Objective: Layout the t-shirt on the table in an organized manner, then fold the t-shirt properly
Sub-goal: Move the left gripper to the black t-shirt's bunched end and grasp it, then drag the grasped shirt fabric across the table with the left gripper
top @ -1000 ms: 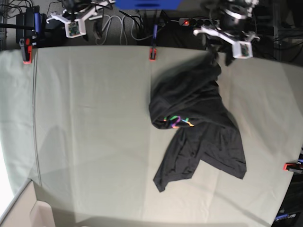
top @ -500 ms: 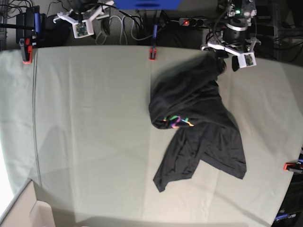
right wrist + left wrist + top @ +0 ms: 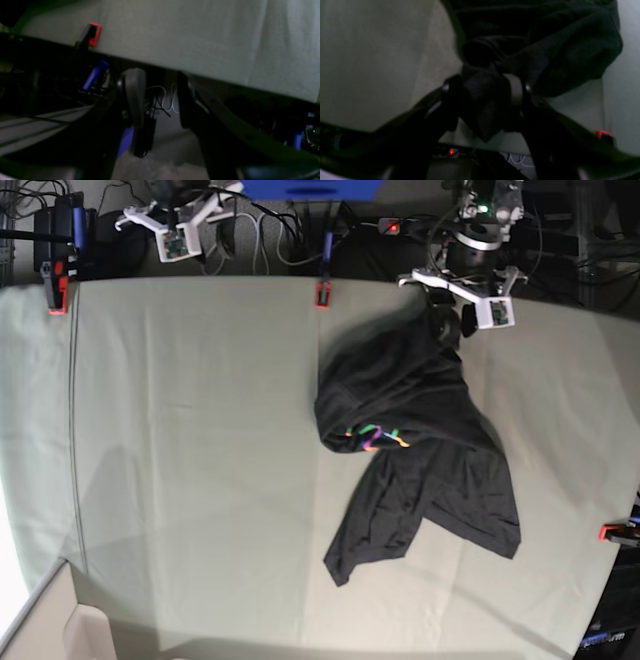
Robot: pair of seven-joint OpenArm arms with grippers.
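Black t-shirt point(image 3: 415, 430) edge between open jaws of left gripper point(image 3: 485, 100), now further left; right gripper point(image 3: 160, 100) parted, empty.

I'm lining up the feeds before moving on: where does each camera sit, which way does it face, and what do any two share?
Base: overhead, looking down on the table, the crumpled t-shirt and both arms along the far edge.
Left wrist: behind the left gripper, looking over the table; its jaws are part open around a bunch of t-shirt.
Right wrist: behind the right gripper, off the table's edge, facing cables and floor; jaws apart, empty.
Shared: base and left wrist both show the t-shirt; all three show the table.
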